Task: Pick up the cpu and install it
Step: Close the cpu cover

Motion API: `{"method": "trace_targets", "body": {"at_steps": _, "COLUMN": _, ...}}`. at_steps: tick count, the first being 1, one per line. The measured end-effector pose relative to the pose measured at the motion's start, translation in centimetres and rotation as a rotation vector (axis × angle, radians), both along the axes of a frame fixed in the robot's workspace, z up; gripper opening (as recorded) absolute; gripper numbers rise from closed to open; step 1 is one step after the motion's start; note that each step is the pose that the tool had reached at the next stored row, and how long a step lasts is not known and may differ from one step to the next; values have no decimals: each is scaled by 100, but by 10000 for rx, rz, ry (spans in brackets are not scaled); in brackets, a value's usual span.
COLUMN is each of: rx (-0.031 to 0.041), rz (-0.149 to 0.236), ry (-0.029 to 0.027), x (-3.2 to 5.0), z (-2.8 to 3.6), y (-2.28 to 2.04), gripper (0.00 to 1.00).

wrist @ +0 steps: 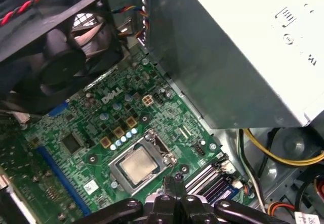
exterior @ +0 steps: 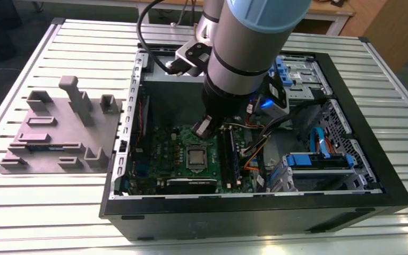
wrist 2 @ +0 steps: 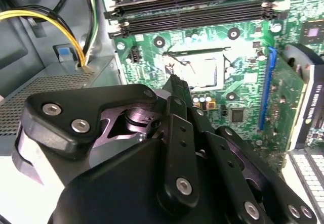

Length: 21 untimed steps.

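While cpu (wrist: 137, 165) sits in motherboard socket (wrist: 143, 163) inside case (exterior: 374, 175) — tool (wrist: 174, 183) above, fingers together, empty.

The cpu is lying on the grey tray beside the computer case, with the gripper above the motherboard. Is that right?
Not quite. The cpu is not on the grey tray; it sits in the socket on the motherboard inside the computer case, as the first wrist view and the exterior view show. The gripper is indeed above the motherboard, close beside the socket.

Robotics lab, slatted aluminium bench (exterior: 62, 212), open computer case (exterior: 374, 175)
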<state>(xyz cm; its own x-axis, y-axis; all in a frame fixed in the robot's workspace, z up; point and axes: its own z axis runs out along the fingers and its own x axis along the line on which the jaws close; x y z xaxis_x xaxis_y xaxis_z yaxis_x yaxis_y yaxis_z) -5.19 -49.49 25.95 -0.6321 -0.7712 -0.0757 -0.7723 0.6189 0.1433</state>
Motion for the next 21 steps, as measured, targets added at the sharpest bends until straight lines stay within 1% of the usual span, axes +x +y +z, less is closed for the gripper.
{"method": "trace_targets", "body": {"at_steps": 3, "rx": 0, "rz": 1, "ry": 0, "x": -6, "z": 0, "y": -55, "gripper": 10}}
{"method": "trace_targets", "body": {"at_steps": 4, "rx": -1, "rz": -1, "ry": -2, "x": -18, "z": 0, "y": -76, "gripper": 10}}
{"method": "trace_targets", "body": {"at_steps": 8, "rx": 0, "rz": 22, "ry": -25, "x": -92, "z": 0, "y": -131, "gripper": 10}}
{"method": "trace_targets", "body": {"at_steps": 10, "rx": 0, "rz": 38, "ry": -30, "x": -121, "z": 0, "y": -171, "gripper": 10}}
{"method": "trace_targets", "body": {"at_steps": 13, "rx": -1, "rz": 53, "ry": -30, "x": -142, "z": 0, "y": -218, "gripper": 10}}
{"method": "trace_targets", "body": {"at_steps": 16, "rx": -1, "rz": 54, "ry": -29, "x": -149, "z": 0, "y": -248, "gripper": 10}}
{"method": "trace_targets", "body": {"at_steps": 21, "rx": 0, "rz": 55, "ry": -30, "x": -148, "z": -2, "y": -271, "gripper": 10}}
